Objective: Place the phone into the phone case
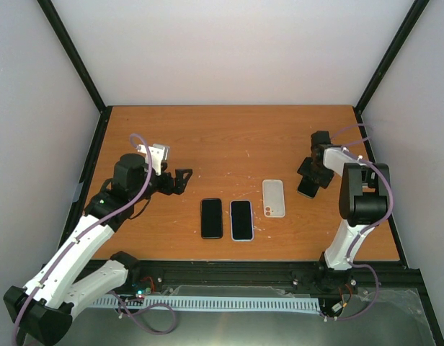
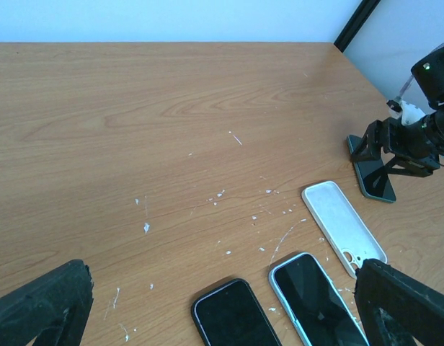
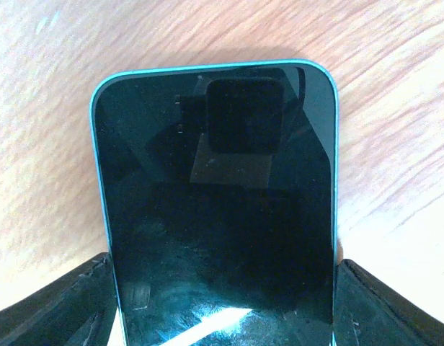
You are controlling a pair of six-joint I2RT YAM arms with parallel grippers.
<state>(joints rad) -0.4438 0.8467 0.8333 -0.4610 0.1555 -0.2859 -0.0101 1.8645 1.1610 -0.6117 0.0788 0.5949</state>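
Clamping the teal-edged phone (image 3: 215,202) by its sides in the right gripper (image 3: 223,310), with the left gripper (image 1: 183,180) agape and the white phone case (image 1: 274,197) unfilled nearby.

Wooden table (image 1: 229,137): black phone (image 1: 212,218), silver-edged phone (image 1: 241,220), teal phone (image 3: 218,216), white case (image 1: 274,197)

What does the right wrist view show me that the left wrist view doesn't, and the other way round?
Only the right wrist view: the teal-edged phone close up, screen up, with the right gripper flanking both its sides. Whether the fingers press it is unclear.

Only the left wrist view: the white phone case, a black-rimmed phone and a silver-rimmed phone beside it, and the left gripper open above them.

Both: the teal-edged phone, the right gripper at it, and the wooden table.
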